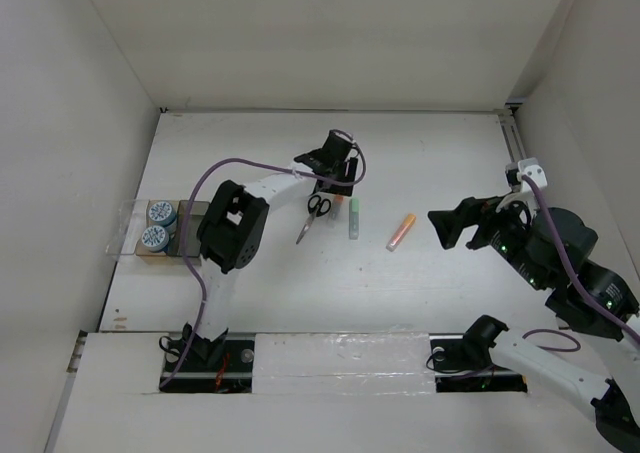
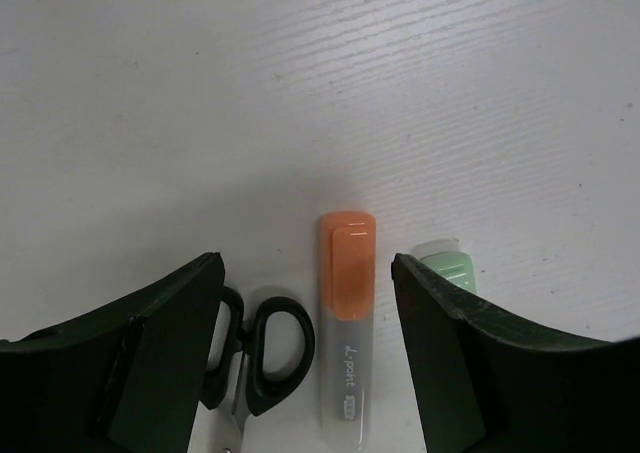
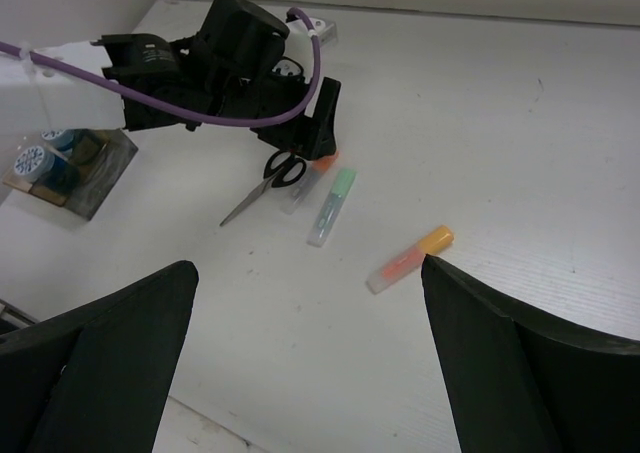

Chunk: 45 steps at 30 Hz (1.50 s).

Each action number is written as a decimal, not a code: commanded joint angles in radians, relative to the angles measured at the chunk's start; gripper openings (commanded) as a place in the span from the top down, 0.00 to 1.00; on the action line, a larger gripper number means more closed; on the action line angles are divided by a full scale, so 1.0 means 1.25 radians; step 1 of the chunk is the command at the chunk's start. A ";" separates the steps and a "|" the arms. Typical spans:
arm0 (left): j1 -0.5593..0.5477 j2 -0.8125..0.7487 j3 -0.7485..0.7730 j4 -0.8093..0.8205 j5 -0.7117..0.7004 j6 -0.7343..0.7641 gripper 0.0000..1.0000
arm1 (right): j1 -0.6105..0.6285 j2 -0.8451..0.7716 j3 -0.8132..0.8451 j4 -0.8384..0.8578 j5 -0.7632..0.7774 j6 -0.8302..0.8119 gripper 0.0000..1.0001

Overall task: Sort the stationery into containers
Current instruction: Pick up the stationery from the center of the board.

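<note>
On the tabletop (image 1: 450, 153) the left gripper (image 1: 333, 181) hangs over the orange-capped pen, beside the handles of the scissors (image 1: 316, 209). Just right lies the green pen (image 1: 354, 218), then the highlighter (image 1: 401, 231). Two rolls (image 1: 160, 213) sit in a bin (image 1: 124, 233) at the left edge. The right gripper (image 1: 445, 228) hovers right of the highlighter.

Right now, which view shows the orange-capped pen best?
Left wrist: the orange-capped pen lies close up, unobstructed, between the left tool's fingers. Top external shows an orange speck; right wrist, a sliver beside the scissors.

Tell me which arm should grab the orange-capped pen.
Left. Its open gripper straddles the orange-capped pen, between the scissors and the green-capped pen. The right gripper hangs open well off to the right, nearer the highlighter.
</note>
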 commanded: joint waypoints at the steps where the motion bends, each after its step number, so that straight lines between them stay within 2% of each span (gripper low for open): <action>1: 0.001 0.017 0.021 0.006 0.014 0.018 0.36 | 0.006 -0.006 -0.004 0.035 -0.015 -0.012 0.00; 4: 0.001 0.036 0.030 0.006 0.007 0.025 0.36 | 0.006 0.001 -0.004 0.035 -0.015 -0.012 0.00; 11: 0.001 0.060 0.030 0.014 0.033 0.025 0.43 | 0.006 0.001 -0.004 0.035 -0.015 -0.012 0.00; 19: 0.001 0.052 -0.002 0.006 0.014 0.001 0.65 | 0.006 0.001 -0.004 0.043 -0.015 -0.012 0.00; 21: 0.001 0.052 -0.009 -0.001 0.014 -0.007 0.74 | 0.006 0.001 -0.004 0.043 -0.015 -0.012 0.00; 25: 0.001 0.061 -0.001 -0.011 0.014 -0.015 0.99 | 0.006 0.008 -0.004 0.050 -0.023 -0.012 0.00; 30: 0.001 0.062 0.015 -0.018 0.036 -0.023 1.00 | 0.006 0.008 -0.004 0.050 -0.023 -0.012 0.00; 38: 0.001 -0.050 0.091 -0.059 0.036 -0.057 1.00 | 0.006 0.001 -0.004 0.043 -0.023 -0.012 0.00; 45: 0.025 -0.156 0.183 -0.140 -0.054 -0.100 1.00 | 0.006 0.008 0.003 0.043 -0.023 -0.012 0.00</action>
